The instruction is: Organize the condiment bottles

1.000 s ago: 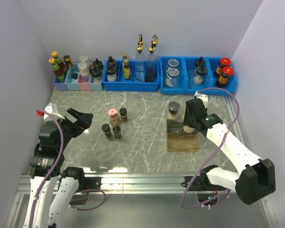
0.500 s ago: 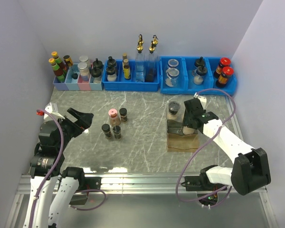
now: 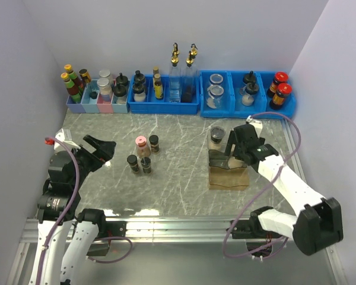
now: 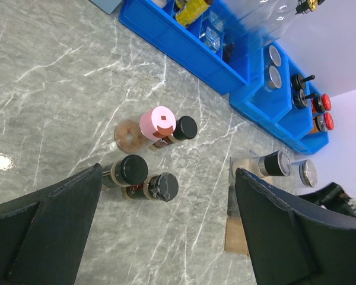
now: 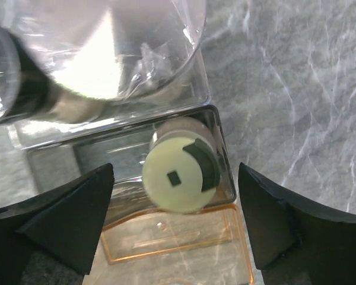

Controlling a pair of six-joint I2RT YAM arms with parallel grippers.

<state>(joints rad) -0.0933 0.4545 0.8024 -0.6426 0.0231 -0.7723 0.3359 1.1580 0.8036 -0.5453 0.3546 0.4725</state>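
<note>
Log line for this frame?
right gripper open above pale-yellow-lid jar in clear rack | left gripper open, holding nothing | four jars loose mid-table

Setting: a robot test bench in a lab, not a kitchen. The marble-patterned table (image 3: 178, 178) is boxed in by bare pale walls (image 3: 166, 29) on three sides. An aluminium rail (image 3: 178, 228) along its near edge carries the cabled left arm (image 3: 62, 172) and right arm (image 3: 288, 181). Blue plastic bins (image 3: 164, 108) of sorted bottles (image 3: 159, 89) line its far edge.

You see a pale-yellow jar lid (image 5: 177, 177) and a pink lid (image 4: 157, 123). Your table (image 3: 178, 172) is white-veined grey marble, the bins (image 3: 164, 108) blue.
</note>
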